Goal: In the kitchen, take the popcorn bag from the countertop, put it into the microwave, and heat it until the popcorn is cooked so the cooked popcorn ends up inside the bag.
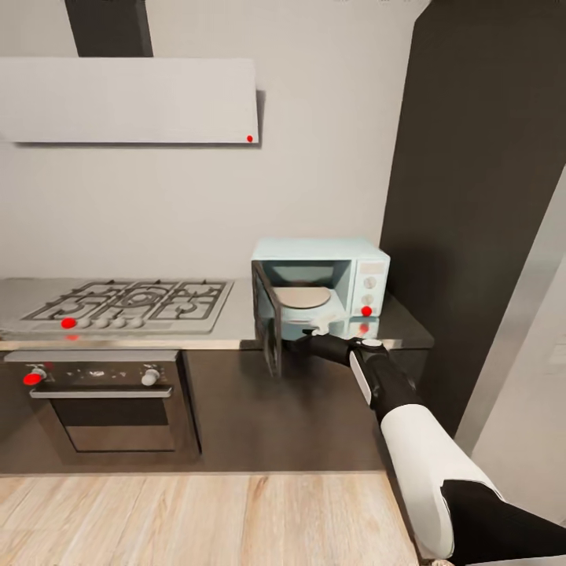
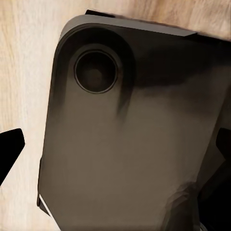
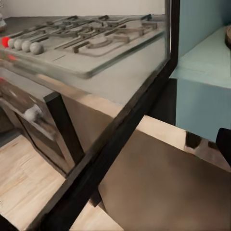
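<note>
The microwave [image 1: 321, 284] stands on the table [image 1: 228, 326] at its right end, just beside the tall dark cabinet [image 1: 472, 196]. Its glass door [image 1: 267, 328] hangs wide open, swung out to the left past the table's front edge. Inside, a round pale turntable plate [image 1: 303, 298] lies on the pale-blue floor of the cavity. The white control panel with two knobs [image 1: 369, 291] sits on the right of the front, with a red dot [image 1: 366, 311] below them.

The right arm [image 1: 393, 393] reaches up from the lower right toward the open mouth of the microwave. Its right claw [image 1: 310, 338] is at the lower front edge of the cavity, next to the door; I cannot tell whether it is open or closed. The right wrist view looks through the door glass [image 3: 120, 72] at the gas hob [image 3: 82, 43].

To the left along the table lies the gas hob [image 1: 130, 305], with the steel oven [image 1: 106, 401] under it and a white hood [image 1: 130, 100] on the wall above. The floor [image 1: 196, 519] is pale wood.

In the left wrist view, dark fingertips show wide apart at both edges against a dark rounded robot part [image 2: 125, 144]; the left claw is open.
</note>
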